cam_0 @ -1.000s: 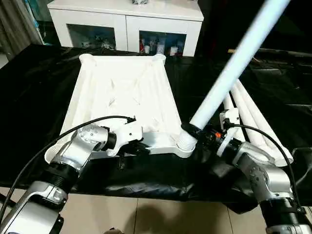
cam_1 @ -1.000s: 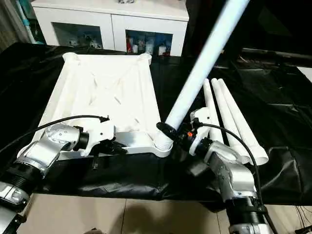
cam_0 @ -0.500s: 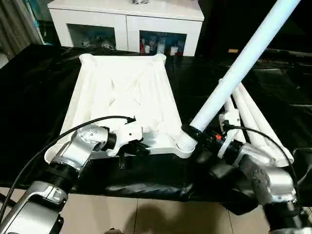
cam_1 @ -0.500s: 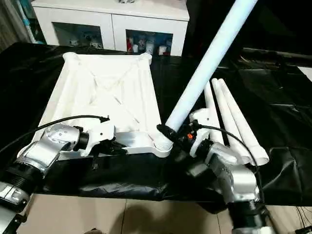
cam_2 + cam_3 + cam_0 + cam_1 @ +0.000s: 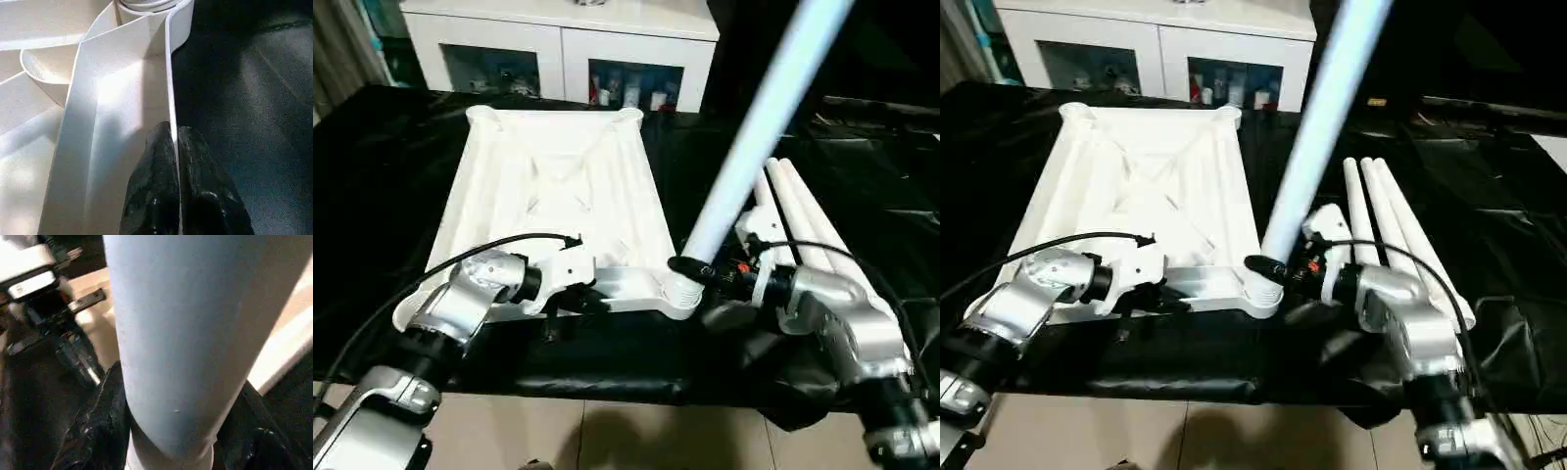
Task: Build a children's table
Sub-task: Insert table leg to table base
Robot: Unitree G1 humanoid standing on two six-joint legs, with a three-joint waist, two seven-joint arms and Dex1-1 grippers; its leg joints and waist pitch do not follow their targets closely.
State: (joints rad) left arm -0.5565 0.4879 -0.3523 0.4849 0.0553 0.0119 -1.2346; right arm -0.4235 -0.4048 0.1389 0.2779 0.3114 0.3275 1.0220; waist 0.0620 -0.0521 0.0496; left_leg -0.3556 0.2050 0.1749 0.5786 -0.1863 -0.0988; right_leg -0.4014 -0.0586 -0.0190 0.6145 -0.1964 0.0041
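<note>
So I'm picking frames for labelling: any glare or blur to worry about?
Left wrist view: bright glare on the tabletop rim. Right wrist view: the held leg is close and soft. Head views: the black cover shines in places.

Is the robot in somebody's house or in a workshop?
Probably a room in a house. A white cabinet with glass doors holds small bottles, a curtain hangs on the left, and the floor is tiled.
</note>
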